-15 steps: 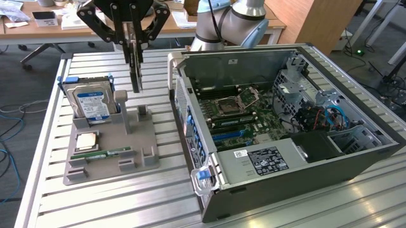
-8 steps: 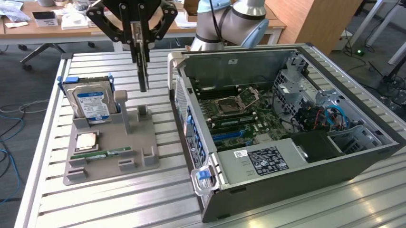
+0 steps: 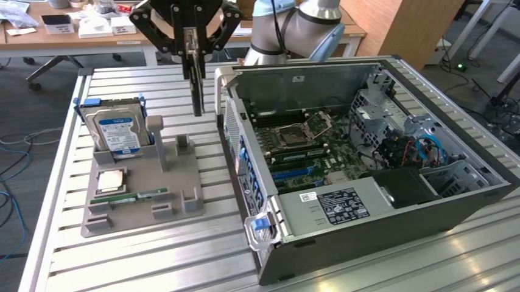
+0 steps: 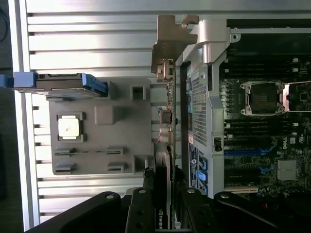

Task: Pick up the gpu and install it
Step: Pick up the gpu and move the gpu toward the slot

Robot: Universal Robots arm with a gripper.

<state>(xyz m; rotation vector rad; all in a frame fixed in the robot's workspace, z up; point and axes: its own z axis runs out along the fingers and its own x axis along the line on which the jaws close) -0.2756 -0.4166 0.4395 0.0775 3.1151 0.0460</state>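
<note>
The gpu (image 3: 196,82) hangs edge-on above the table, between the grey holder (image 3: 182,201) and the open computer case (image 3: 455,201). My gripper (image 3: 192,44) is shut on its upper end. In the wrist view the gpu (image 4: 167,121) runs as a thin card from my gripper (image 4: 165,199) out to its pale metal end bracket (image 4: 171,41). It sits just outside the case's perforated rear wall (image 4: 199,107). The motherboard (image 3: 305,146) lies exposed inside the case, with blue slots (image 3: 291,174) near its middle.
The grey holder carries a hard drive with a blue label (image 3: 120,132), a square processor (image 3: 109,180) and a green RAM stick (image 3: 130,198). A light grey power supply (image 3: 345,207) fills the case's near end. A desk with boxes (image 3: 89,27) stands behind.
</note>
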